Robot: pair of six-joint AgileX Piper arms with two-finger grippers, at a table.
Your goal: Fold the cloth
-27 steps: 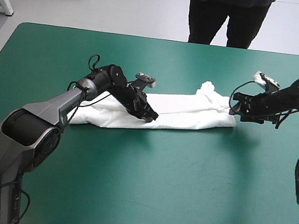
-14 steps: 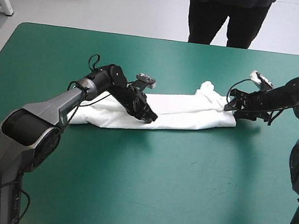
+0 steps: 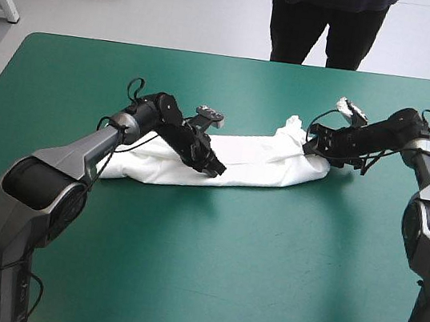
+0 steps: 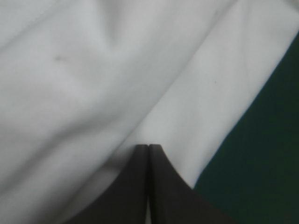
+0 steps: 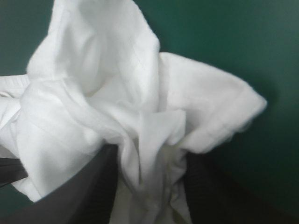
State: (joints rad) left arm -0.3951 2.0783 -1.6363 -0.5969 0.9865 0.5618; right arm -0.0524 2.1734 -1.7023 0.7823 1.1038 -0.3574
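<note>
Across table (image 3: 206, 273), T-shirt (image 3: 255, 161) long axis left-right, right end farther.

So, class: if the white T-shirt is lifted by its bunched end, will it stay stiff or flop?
Probably floppy: the T-shirt bunches into soft folds at the right tool. Likely light for its size, since thin creases run from where the left tool pinches it. It should not roll, as it lies limp on the teal-green cover.

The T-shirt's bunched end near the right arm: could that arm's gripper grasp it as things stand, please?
Probably yes: the right gripper stands open around the bunched end of the T-shirt, with nothing else in the way.
</note>
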